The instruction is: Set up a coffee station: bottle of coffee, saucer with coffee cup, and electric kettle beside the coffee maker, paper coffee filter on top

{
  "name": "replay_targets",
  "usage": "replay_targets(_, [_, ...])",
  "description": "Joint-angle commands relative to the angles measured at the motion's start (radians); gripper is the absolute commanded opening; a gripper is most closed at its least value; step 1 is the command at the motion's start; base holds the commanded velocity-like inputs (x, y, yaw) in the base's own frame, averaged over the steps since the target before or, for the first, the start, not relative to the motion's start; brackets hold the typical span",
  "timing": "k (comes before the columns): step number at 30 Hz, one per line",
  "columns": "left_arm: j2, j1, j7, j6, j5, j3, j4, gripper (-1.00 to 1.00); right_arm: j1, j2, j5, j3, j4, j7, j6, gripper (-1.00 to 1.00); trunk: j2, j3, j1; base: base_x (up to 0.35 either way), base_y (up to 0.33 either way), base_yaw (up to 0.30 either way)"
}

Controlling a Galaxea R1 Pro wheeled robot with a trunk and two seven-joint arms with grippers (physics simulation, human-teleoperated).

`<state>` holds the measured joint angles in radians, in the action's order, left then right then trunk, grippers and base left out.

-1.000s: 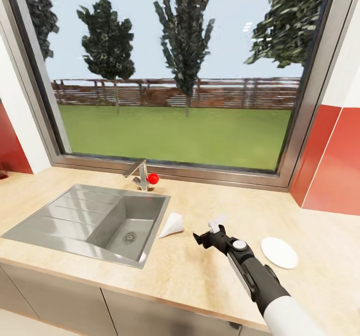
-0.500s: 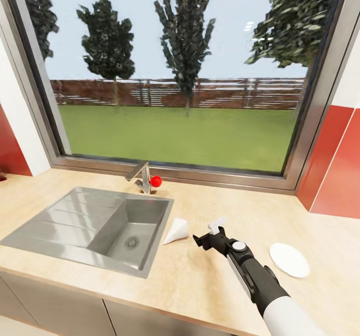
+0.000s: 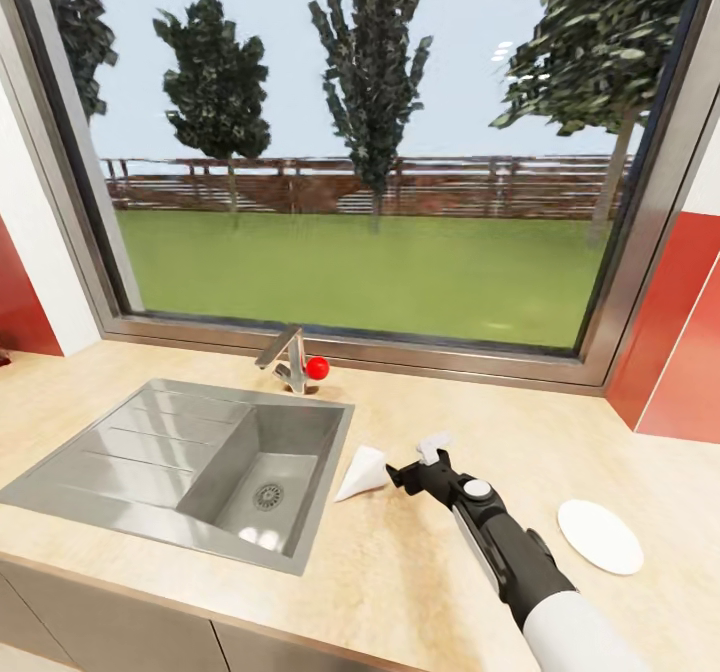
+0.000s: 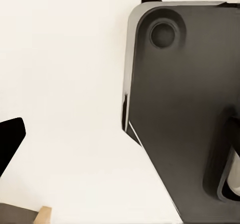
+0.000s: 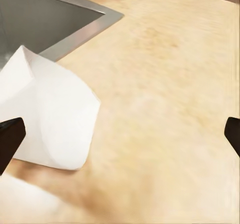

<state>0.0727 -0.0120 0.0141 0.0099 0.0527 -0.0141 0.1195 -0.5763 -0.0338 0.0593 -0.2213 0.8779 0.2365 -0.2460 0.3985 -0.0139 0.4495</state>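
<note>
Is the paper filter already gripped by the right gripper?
No, the right gripper is open beside the paper filter, which lies on the counter.

Countertop: sink sitting inset at left, faucet standing behind it below the window. Paper coffee filter lying just right of the sink. Saucer lying well apart, far right.

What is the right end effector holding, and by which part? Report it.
Nothing. The right end effector is open beside the paper coffee filter on the countertop, its fingers not closed on it.
</note>
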Motion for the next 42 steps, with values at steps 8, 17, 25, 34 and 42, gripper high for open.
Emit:
replay_targets(8, [0.010,-0.002,0.001,0.002,0.005,0.000,-0.006,1.00,0.000,0.027,0.018,0.007,0.041,0.032,-0.007,1.00,0.002,-0.001,0.001,0.000,0.000,0.000])
replay_targets(17, [0.013,-0.005,0.002,0.001,0.006,0.000,-0.022,1.00,-0.002,0.043,0.069,0.010,0.044,0.082,-0.006,1.00,0.002,-0.001,0.001,0.000,0.000,0.000])
replay_targets(25, [0.014,-0.005,0.003,-0.001,0.006,0.000,-0.023,1.00,-0.001,0.037,0.246,0.008,0.043,0.351,-0.004,1.00,0.002,-0.001,0.001,0.000,0.000,0.000])
replay_targets(34, [0.019,-0.005,0.001,0.000,0.007,0.000,-0.023,1.00,-0.002,0.035,0.246,0.008,0.044,0.351,-0.004,1.00,0.002,-0.001,0.001,0.000,0.000,0.000])
replay_targets(42, [0.024,-0.005,0.002,0.002,0.007,0.000,-0.023,1.00,-0.002,0.035,0.246,0.007,0.043,0.351,-0.004,1.00,0.002,-0.001,0.001,0.046,0.000,0.000])
